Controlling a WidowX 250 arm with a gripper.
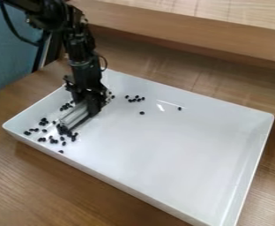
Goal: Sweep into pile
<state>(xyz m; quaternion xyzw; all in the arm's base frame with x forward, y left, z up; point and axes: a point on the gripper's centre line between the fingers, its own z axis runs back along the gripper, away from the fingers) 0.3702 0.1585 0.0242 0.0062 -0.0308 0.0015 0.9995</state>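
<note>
The small dark pieces [44,121], like beans or beads, are scattered over the tray's floor, most of them toward the left end as I look at it. A thick clump lies right by the lower end of a pale, streaky tool [75,115] with a dark edge, and looser bits trail out around it, a few close to the tray's near wall. Another little bunch lies on the tool's far left side, up by the gripper [90,100]. Over to the gripper's right there's a separate small group, then one piece by itself a bit nearer me, and another loner farther right, well apart from the rest. The tool slants down and left from the gripper's low end, over the tray. I honestly can't tell how far open the gripper is, or whether it has hold of that tool. The black arm [81,48] comes down from the upper left, with a dark cable [13,31] looping beside it. The tray [163,159] is white, rectangular, with raised, sloping walls, and sits at an angle on a wood-grain table [22,190]. Behind it runs a raised wooden ledge [222,35], and off at the upper left stands a blue-grey panel [7,53].
</note>
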